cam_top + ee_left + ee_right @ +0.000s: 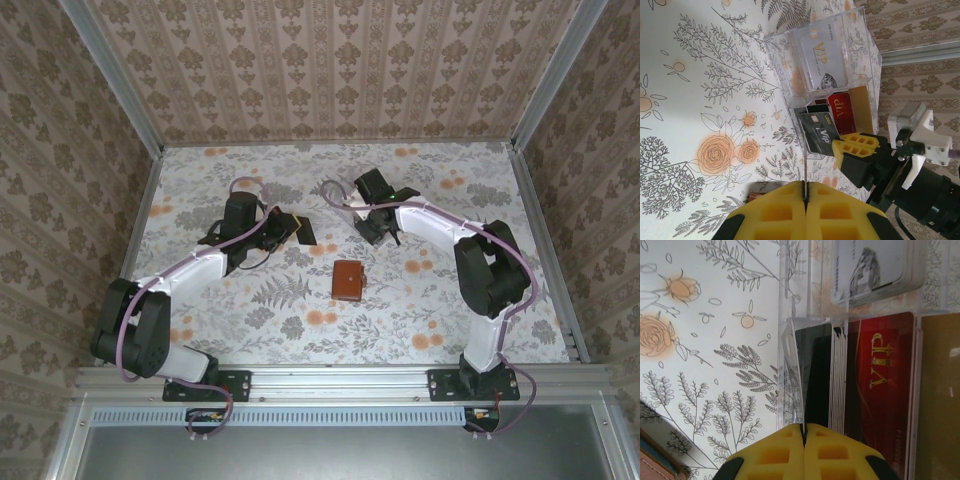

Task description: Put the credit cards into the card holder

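Credit cards fill a rack; arms bent, left tool pinches a dark card, right tool grips grey card.

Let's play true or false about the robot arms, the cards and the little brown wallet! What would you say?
1. The brown card holder lies closed on the table. True.
2. The red card is tucked inside the card holder. False: it stands in the clear box with other cards.
3. The right gripper is shut on a dark grey card. True.
4. The left gripper is wide open. False: its fingers are pressed together.
5. One gripper is holding the card holder. False: it lies apart from both grippers.
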You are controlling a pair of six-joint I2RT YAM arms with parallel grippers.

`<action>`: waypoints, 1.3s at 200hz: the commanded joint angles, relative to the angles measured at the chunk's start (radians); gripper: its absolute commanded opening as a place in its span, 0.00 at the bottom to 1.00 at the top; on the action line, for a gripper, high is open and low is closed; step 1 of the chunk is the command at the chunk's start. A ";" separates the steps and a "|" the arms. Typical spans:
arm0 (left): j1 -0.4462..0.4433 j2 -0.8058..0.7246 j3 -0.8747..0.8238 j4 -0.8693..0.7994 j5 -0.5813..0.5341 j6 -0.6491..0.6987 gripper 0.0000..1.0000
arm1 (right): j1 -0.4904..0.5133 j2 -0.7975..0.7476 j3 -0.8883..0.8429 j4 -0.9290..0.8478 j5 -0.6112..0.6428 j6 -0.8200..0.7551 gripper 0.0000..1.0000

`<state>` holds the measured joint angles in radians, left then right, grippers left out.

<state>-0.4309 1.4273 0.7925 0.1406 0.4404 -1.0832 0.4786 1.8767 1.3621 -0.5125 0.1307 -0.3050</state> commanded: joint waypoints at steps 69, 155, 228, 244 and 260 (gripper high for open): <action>-0.001 -0.005 0.021 -0.006 0.000 0.019 0.00 | 0.012 -0.060 -0.078 0.095 0.029 -0.012 0.04; 0.002 0.005 0.023 -0.006 0.004 0.020 0.00 | 0.011 -0.088 -0.106 0.109 0.015 -0.013 0.04; 0.001 0.012 0.017 0.002 0.007 0.012 0.00 | 0.018 -0.076 -0.095 0.085 0.053 -0.024 0.03; 0.001 0.013 0.017 0.002 0.008 0.012 0.00 | 0.019 -0.116 -0.117 0.116 0.050 -0.025 0.04; 0.001 0.020 0.018 0.006 0.004 0.011 0.00 | 0.010 -0.127 -0.132 0.125 0.023 -0.031 0.04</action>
<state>-0.4309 1.4273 0.7925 0.1410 0.4408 -1.0832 0.4915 1.7958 1.2526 -0.3889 0.1539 -0.3195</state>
